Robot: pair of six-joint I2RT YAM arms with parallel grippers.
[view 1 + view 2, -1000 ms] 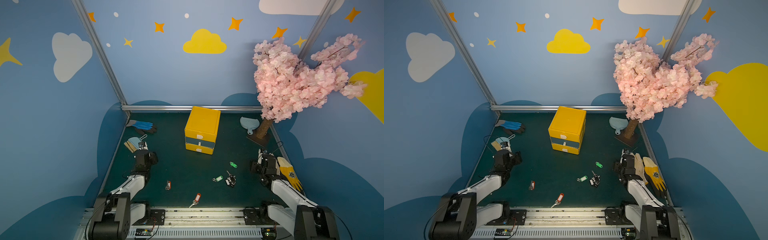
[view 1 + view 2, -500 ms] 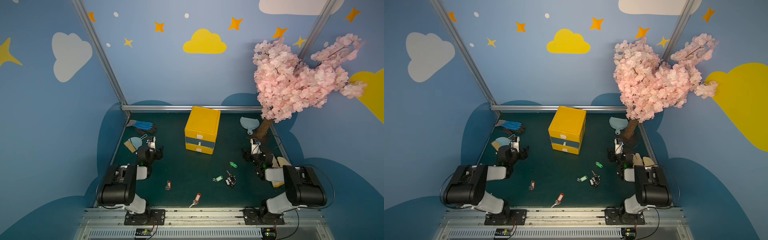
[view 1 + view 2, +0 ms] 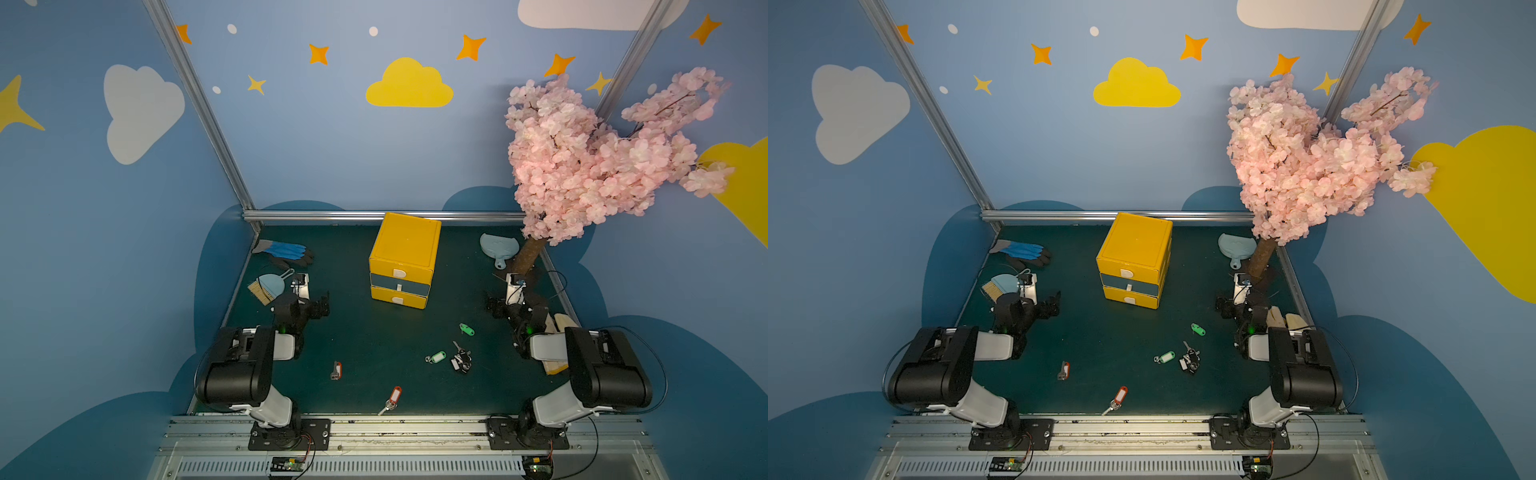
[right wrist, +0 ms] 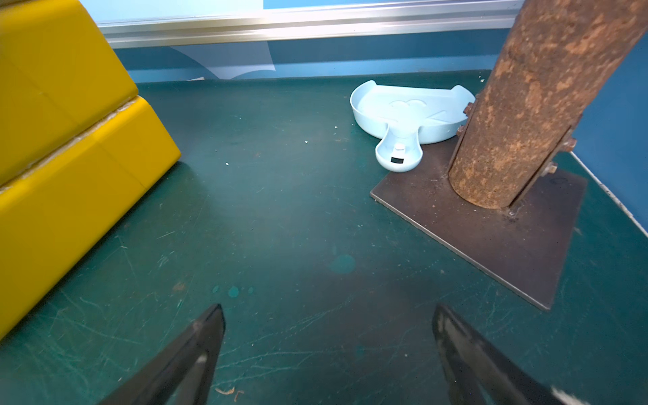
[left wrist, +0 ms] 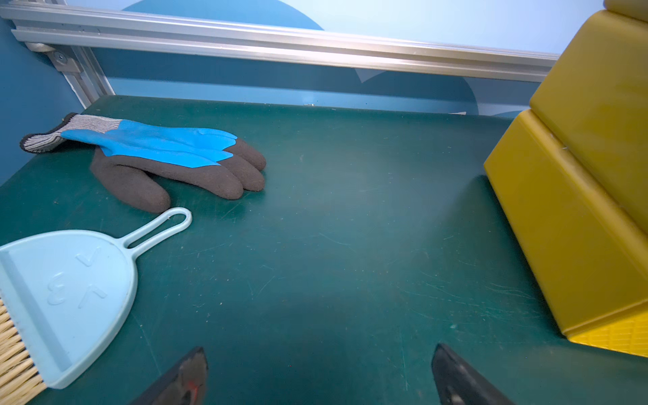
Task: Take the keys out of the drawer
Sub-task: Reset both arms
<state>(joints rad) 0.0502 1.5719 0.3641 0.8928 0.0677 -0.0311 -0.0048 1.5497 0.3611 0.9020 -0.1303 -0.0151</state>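
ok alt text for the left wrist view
The left hand, open and empty, hovers over a green mat. Ahead lie a pale blue dustpan, a blue-and-brown glove and the side of a yellow drawer unit.

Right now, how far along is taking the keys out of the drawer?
Done, apparently: keys lie on the table, and the drawer unit looks closed. In hand: nothing; left gripper and right gripper are open, empty. Left: perhaps nothing, though the drawers' insides are hidden.

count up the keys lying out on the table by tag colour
green-tagged keys: 2
orange-red-tagged keys: 2
black-and-white bunch: 1
total: 5
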